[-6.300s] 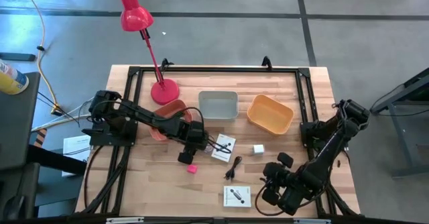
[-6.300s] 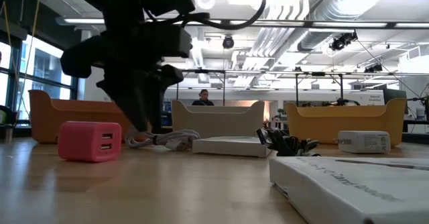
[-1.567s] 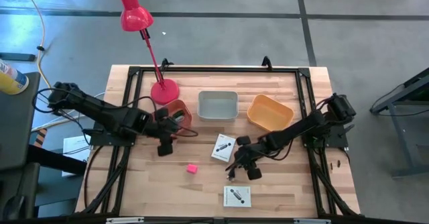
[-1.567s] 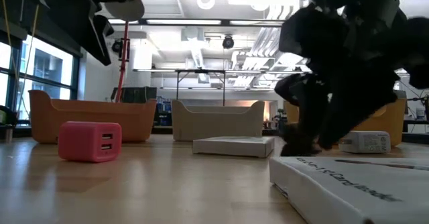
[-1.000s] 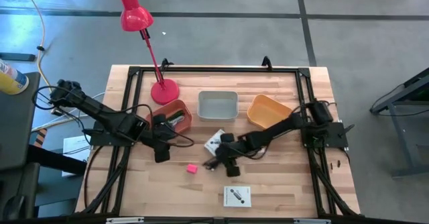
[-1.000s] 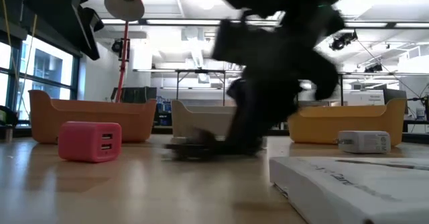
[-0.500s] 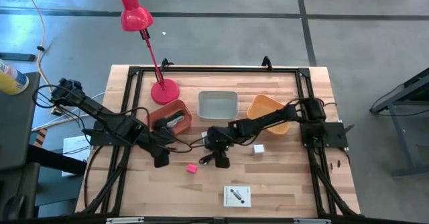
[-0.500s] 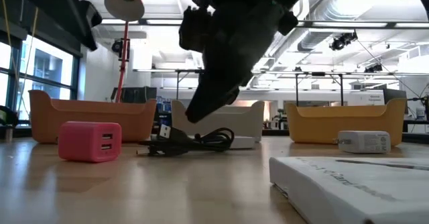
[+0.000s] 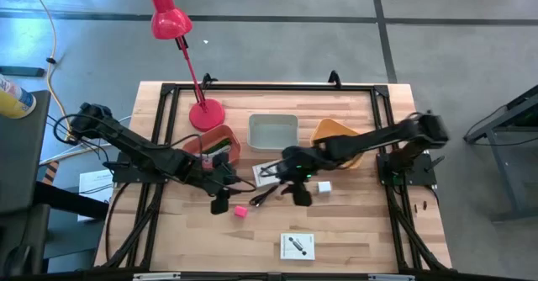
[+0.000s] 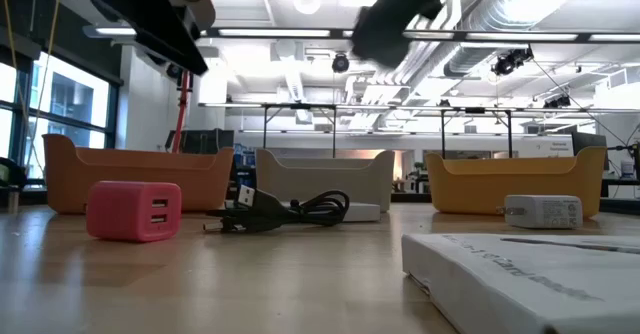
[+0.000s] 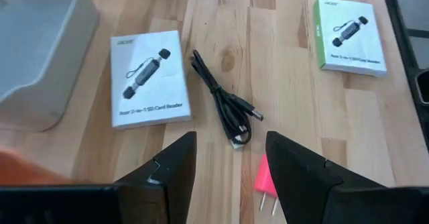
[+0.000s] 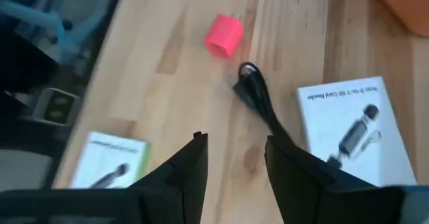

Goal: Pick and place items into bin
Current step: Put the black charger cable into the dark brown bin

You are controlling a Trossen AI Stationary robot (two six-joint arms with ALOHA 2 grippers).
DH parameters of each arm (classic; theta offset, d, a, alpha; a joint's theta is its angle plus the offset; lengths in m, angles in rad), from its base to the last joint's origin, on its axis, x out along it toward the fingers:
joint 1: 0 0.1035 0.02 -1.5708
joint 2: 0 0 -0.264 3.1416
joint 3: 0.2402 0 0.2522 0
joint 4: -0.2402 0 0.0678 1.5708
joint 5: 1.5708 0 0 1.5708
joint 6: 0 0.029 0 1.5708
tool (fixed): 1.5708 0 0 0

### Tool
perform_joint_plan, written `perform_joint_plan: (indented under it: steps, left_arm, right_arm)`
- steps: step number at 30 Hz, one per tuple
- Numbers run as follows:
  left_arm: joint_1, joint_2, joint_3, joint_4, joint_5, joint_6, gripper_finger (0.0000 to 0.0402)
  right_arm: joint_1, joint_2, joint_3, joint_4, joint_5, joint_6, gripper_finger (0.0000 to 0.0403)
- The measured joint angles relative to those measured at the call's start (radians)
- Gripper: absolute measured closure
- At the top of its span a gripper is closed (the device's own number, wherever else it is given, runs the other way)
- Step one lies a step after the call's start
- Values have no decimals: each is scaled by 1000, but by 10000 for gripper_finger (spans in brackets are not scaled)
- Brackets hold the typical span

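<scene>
Both grippers hang open above the table's middle with nothing between their fingers. My left gripper is just left of the tiny pink block. My right gripper hovers right of the black cable, which lies loose on the wood. One white packet lies flat beside the cable, another lies near the front edge. The white block sits under the right arm.
Three bins stand in a row toward the back: a red-orange one with items in it, a grey one and an orange one. A red lamp stands at the back left. Bare wood lies along the front left.
My right gripper has risen from the cable, leaving the low view upward, and drawn a little toward the table's right; the cable stays lying on the wood. My left gripper has moved right and nearer, toward the pink block.
</scene>
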Motion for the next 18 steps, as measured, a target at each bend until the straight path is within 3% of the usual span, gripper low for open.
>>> perform_joint_plan:
  steps: [10,15,18]
  left_arm:
    - [109,187,6,245,125,12,236]
    - [120,304,99,271,165,-12,236]
    - [120,375,178,246,170,13,236]
  right_arm:
    - [86,-514,-274,1,288,224,263]
    - [164,-790,-425,2,415,261,263]
    - [198,-928,-492,-3,430,271,263]
